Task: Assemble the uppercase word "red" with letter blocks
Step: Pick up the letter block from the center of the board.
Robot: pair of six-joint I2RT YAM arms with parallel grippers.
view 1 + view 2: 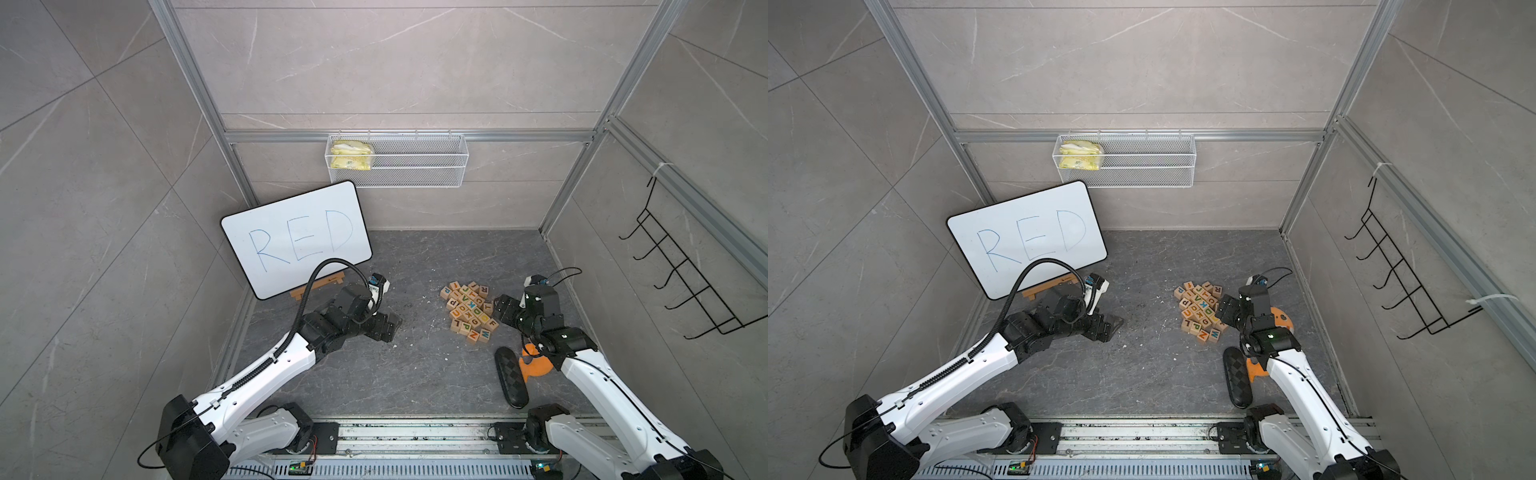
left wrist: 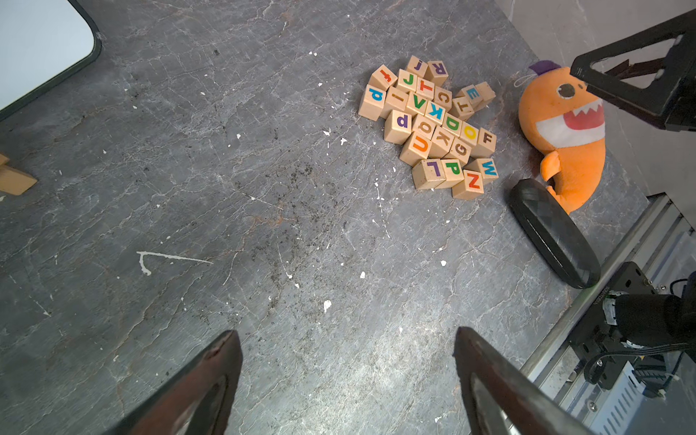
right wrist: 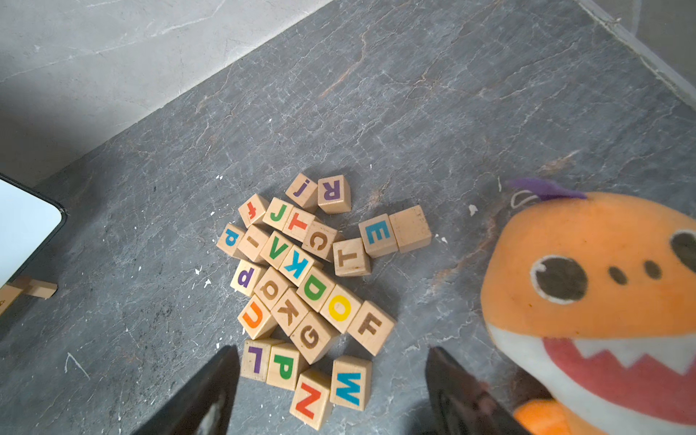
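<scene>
Right claw (image 3: 331, 350) lies closest to its wrist camera, fingers wide apart and gripping nothing, poised over the edge of the letter blocks (image 3: 309, 286). Left claw (image 2: 346, 331) is likewise wide and empty. In a top view it hangs over bare tabletop (image 1: 415, 365) left of centre, well apart from the blocks. Task progress is judged as nil: no block has been separated and no row has been started, so picking R, E and D and lining them up are all left to do. The blocks form one loose, single-layer cluster right of centre in both top views, just left of the right claw. Each is a small light-wood cube with one coloured letter on its top face. The R block (image 3: 333, 192), purple letter up, sits on the far rim of the cluster. The E block (image 3: 377, 233), blue letter up, lies at the side, touching a blank-faced block (image 3: 410, 228). The D block (image 3: 315, 288), green letter up, is wedged in the middle with neighbours on all sides. A white board (image 1: 295, 237) reading RED stands at centre left.
</scene>
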